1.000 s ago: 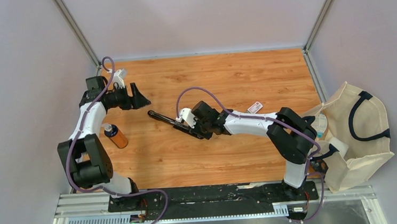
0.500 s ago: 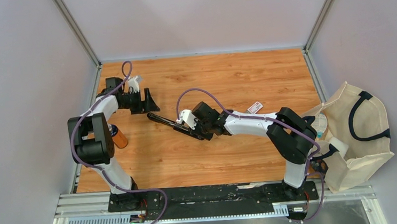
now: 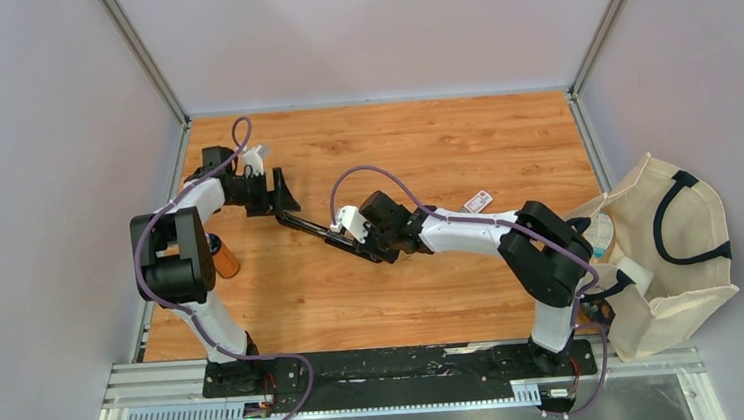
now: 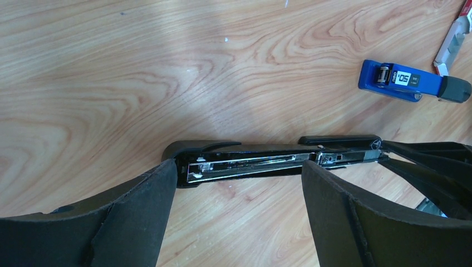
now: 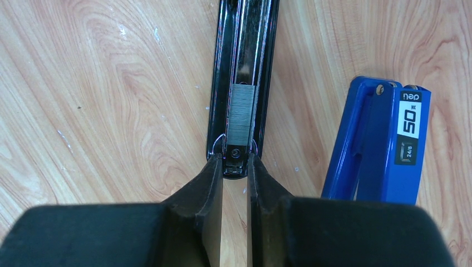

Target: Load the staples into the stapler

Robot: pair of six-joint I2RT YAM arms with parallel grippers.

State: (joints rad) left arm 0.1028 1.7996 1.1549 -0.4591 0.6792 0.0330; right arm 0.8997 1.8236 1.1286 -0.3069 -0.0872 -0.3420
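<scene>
Our right gripper (image 5: 234, 178) pinches shut on the black stapler (image 5: 245, 55) at its rear end, and grey staples (image 5: 241, 111) lie in its open channel. Our left gripper (image 4: 239, 169) gapes wide above its free end; we cannot tell whether it touches.

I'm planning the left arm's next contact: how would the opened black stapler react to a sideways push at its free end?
Likely stiff: the black stapler looks like rigid metal and plastic. Lying flat, it shouldn't roll. With the right gripper shut on one end, it would probably pivot there, maybe jostling the staples.
</scene>
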